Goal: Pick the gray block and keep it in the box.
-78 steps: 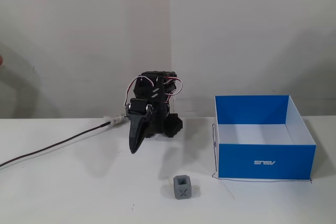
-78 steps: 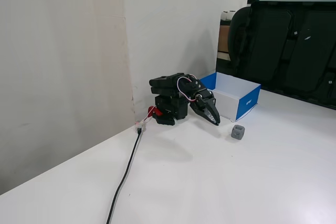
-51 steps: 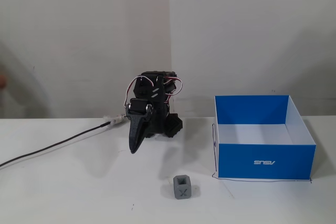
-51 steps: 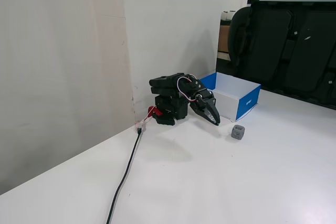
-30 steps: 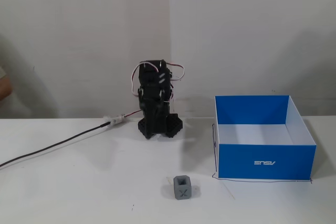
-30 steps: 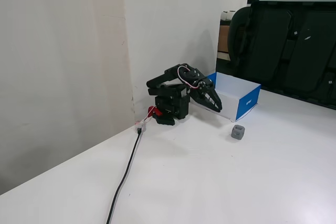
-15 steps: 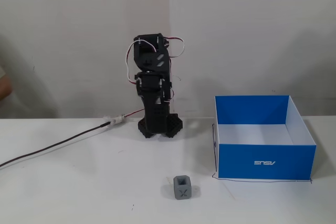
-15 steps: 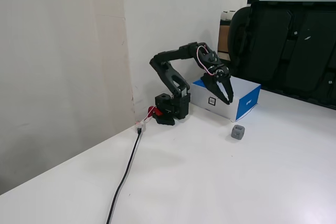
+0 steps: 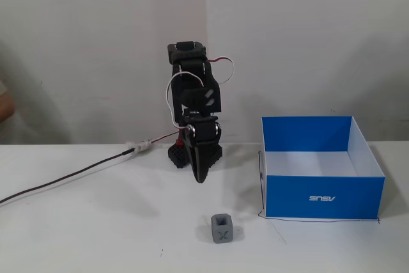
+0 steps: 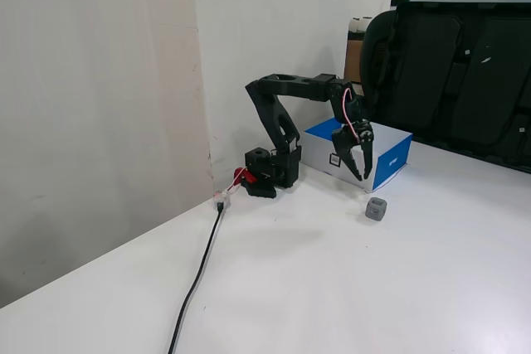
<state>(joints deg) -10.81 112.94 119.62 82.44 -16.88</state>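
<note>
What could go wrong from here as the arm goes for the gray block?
The gray block is small and sits on the table apart from the gripper, so an off-centre descent could nudge it away. The jaws look nearly closed; unless they open first, they may push it. The box stands close beside it, so a low carry might clip its blue wall.

Both fixed views were evenly and softly lit, bright without glare. The gray block (image 9: 222, 227) cast only a faint shadow on the white table (image 9: 96, 222). Detail was slightly soft and grainy throughout, and neither view bent noticeably at the edges.
</note>
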